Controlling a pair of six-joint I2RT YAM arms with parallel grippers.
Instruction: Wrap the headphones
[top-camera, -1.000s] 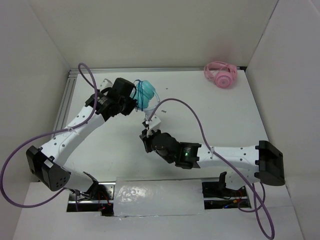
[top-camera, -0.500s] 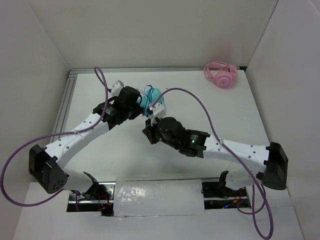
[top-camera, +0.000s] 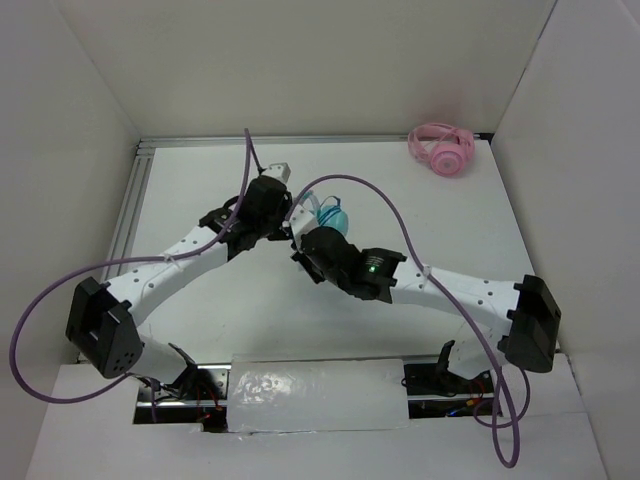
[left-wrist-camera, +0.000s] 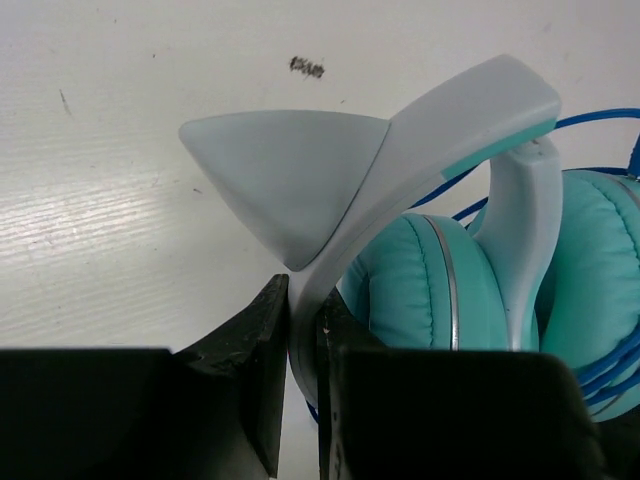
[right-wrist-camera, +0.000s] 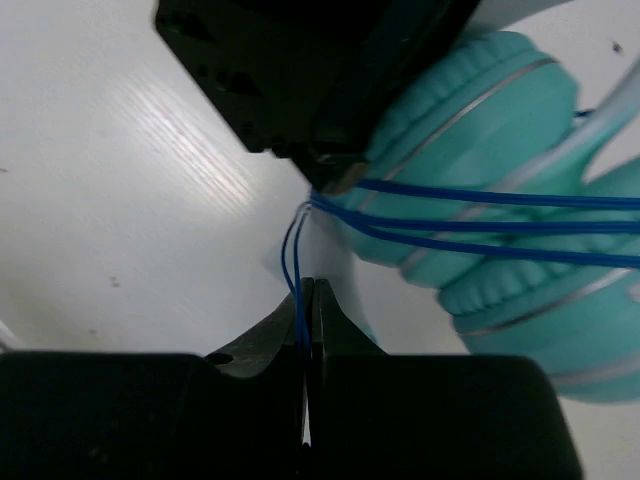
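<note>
The teal headphones (top-camera: 333, 217) sit between my two grippers near the table's middle. In the left wrist view my left gripper (left-wrist-camera: 303, 330) is shut on the white-grey band (left-wrist-camera: 440, 125), which has a grey ear-shaped fin (left-wrist-camera: 285, 175); the teal ear cups (left-wrist-camera: 430, 295) lie just right of the jaws. In the right wrist view my right gripper (right-wrist-camera: 309, 300) is shut on the thin blue cable (right-wrist-camera: 296, 270). Several strands of the cable (right-wrist-camera: 480, 220) run across the teal cups (right-wrist-camera: 490, 150). The plug is not in view.
Pink headphones (top-camera: 441, 149) lie at the back right corner by the wall. White walls close in the table on three sides. A metal rail (top-camera: 128, 215) runs along the left edge. Purple arm cables (top-camera: 400, 240) loop above the table.
Both arms have swung right with the headphones, from the back left toward the table's middle. The right gripper has come in close under the headphones.
</note>
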